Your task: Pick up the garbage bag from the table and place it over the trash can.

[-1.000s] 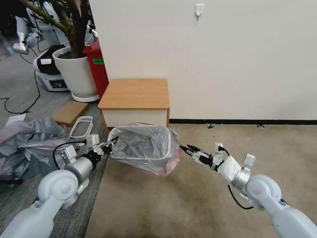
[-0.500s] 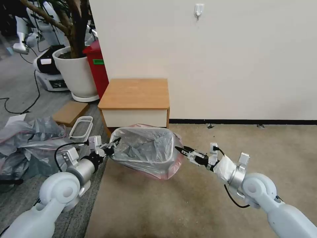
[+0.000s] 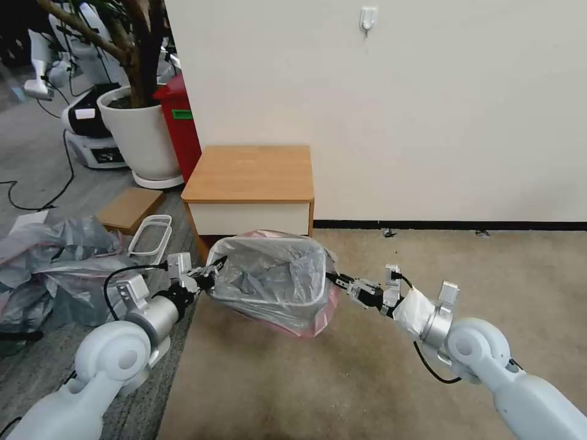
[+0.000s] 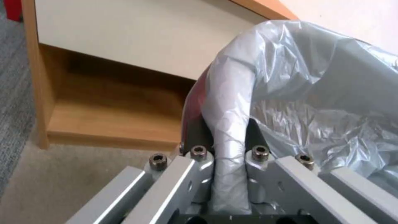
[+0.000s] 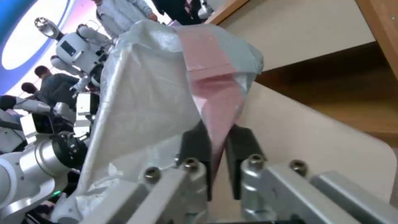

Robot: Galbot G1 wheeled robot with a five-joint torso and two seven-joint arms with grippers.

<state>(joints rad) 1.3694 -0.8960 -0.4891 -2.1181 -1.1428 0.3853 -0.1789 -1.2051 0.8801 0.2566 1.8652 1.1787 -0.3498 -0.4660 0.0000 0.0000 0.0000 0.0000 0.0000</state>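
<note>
Two tools hold bag | left tool (image 3: 211, 273) clamped at 9 o'clock, right tool (image 3: 338, 282) at 3 | bag (image 3: 269, 275) now stretched tighter over can (image 5: 315, 137), below counter (image 3: 251, 172) | nearly seated

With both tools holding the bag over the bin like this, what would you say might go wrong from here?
1. The left tool pinches the garbage bag together with the trash can rim, and the can looks tilted; pulling further could tip it over.
2. The right tool grips only a thin pink fold of film, which might slip out or tear under tension.
3. The table stands close behind, so a shifting can may bump it.
</note>
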